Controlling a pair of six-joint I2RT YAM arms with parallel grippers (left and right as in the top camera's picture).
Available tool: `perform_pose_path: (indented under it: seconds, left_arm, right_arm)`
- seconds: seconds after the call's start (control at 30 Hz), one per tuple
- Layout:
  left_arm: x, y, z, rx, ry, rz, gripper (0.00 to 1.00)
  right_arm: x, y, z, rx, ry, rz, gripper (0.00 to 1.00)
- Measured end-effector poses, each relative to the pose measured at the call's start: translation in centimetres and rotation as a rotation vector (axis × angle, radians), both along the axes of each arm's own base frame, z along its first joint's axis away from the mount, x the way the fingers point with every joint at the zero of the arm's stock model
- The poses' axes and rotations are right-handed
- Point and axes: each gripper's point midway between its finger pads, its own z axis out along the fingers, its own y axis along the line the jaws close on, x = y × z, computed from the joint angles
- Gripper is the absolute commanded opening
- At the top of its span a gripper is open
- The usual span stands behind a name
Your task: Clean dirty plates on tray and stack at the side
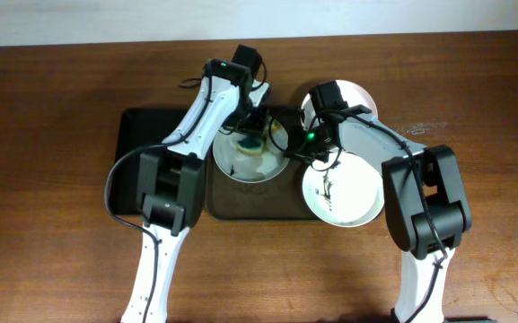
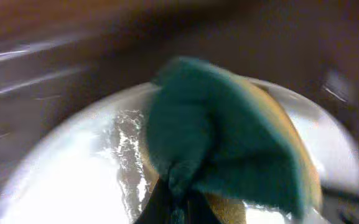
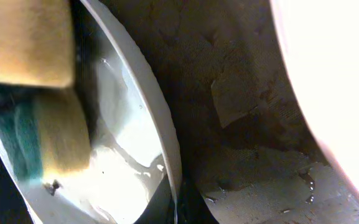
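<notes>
A white plate (image 1: 241, 164) sits on the dark brown tray (image 1: 241, 205). My left gripper (image 1: 255, 135) is shut on a green and yellow sponge (image 1: 253, 146) pressed on that plate. In the left wrist view the sponge (image 2: 229, 137) covers the wet plate (image 2: 61, 180). My right gripper (image 1: 300, 148) is shut on this plate's right rim (image 3: 167, 155), with the sponge (image 3: 36, 93) beyond. A second plate (image 1: 348, 193) with a dark smear lies over the tray's right edge. A third plate (image 1: 359, 97) lies at the back right, partly hidden by the right arm.
A smaller black tray (image 1: 137, 135) lies left of the brown tray, under the left arm. The brown tray's floor (image 3: 247, 124) is wet between the plates. Bare wooden table (image 1: 52, 224) surrounds everything.
</notes>
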Motion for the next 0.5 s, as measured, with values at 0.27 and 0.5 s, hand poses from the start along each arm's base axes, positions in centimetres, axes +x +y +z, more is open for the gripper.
perform_pose_path:
  seconds: [0.27, 0.5]
  left_arm:
    - [2.0, 7.9, 7.4, 0.289, -0.117, 0.297, 0.00]
    - [1.9, 7.6, 13.0, 0.181, -0.166, 0.266, 0.00]
  right_arm:
    - [-1.4, -0.4, -0.1, -0.025, 0.067, 0.001, 0.04]
    - [-4.2, -3.3, 8.8, -0.417, -0.094, 0.031, 0.04]
